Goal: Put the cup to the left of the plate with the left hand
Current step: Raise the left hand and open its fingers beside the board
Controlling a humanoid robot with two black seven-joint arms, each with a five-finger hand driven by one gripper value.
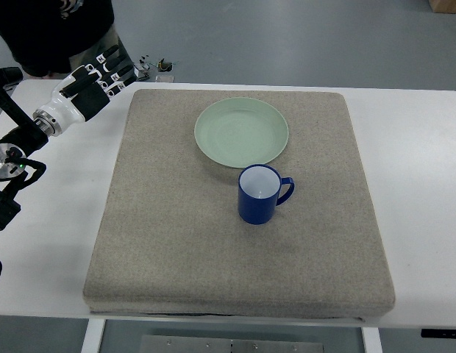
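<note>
Up at the far left corner of the white desk [44, 243], the left hand [92, 81] hangs with fingers spread, holding nothing; small tags on its fingers are too tiny to read. Well apart, the blue cup [259, 195] stands upright on the grey mat [176, 235], just below the green plate [241, 132].

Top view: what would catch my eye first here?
The blue cup stands upright on the grey mat, just below the pale green plate. At the far left corner a black-and-white left robot hand hangs over the white table with fingers spread, holding nothing.
</note>
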